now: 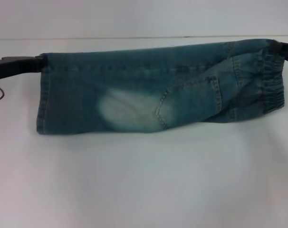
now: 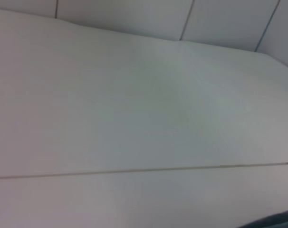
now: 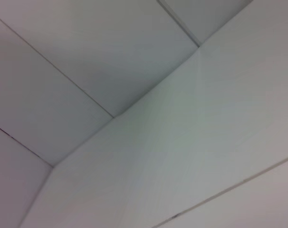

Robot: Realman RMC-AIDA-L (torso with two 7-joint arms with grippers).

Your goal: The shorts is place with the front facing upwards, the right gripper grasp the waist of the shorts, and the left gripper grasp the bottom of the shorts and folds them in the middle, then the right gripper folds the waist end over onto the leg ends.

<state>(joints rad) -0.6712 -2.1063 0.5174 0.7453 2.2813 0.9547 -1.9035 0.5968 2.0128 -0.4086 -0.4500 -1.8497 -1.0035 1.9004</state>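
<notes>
The shorts (image 1: 153,88) hang stretched out over the far half of the white bench (image 1: 144,180) — left gripper (image 1: 37,64) pinching the leg hems (image 1: 43,95), right gripper (image 1: 282,49) pinching the puckered waist (image 1: 272,80). Lower fold just grazes the bench, I think.

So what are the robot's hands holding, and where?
The shorts. The left gripper meets the leg-hem end's top corner, the right gripper the waist end's top corner; the fingers themselves are hidden.
</notes>
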